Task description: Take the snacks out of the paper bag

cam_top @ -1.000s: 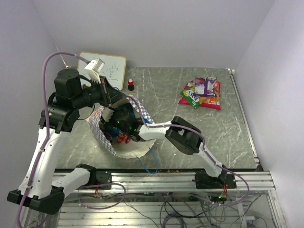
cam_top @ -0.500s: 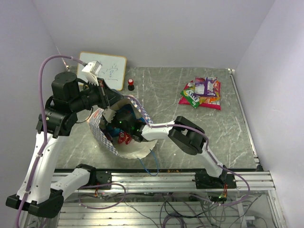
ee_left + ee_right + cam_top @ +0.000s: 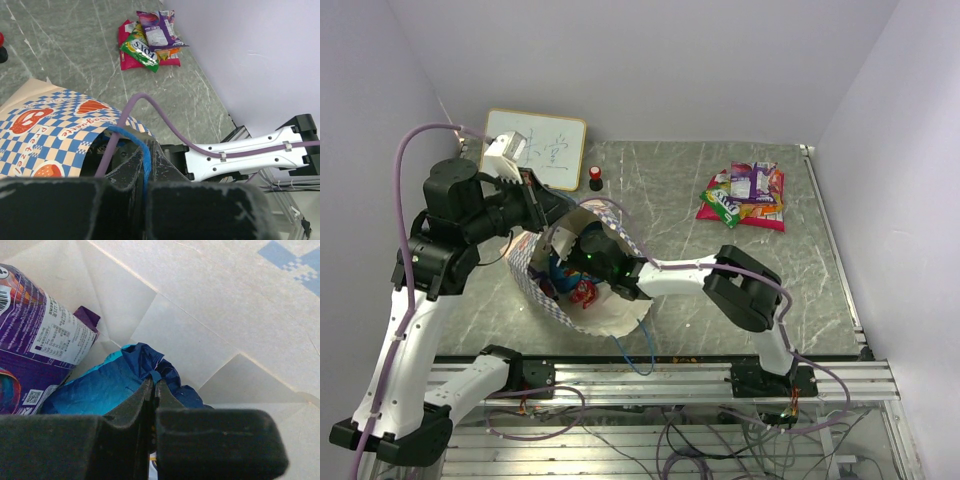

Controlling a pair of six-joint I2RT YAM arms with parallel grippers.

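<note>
As the left gripper (image 3: 144,172) pinches the thin blue cord handle (image 3: 144,150) of the cream paper bag with a blue-and-white checkered band (image 3: 55,120), jaws fully closed on the cord, the right gripper (image 3: 153,390) sits deep inside the bag's open mouth; its jaws are pressed together on the crumpled top edge of a large blue foil snack packet (image 3: 105,387); a purple foil packet (image 3: 30,340) lies just beside it against the cream inner wall; a red packet (image 3: 582,292) shows at the opening; the bag lies tilted at the near left of the grey marbled table (image 3: 670,200); well apart, at the far right, a pile of red, green, orange and purple packets (image 3: 745,195) rests on the table.
</note>
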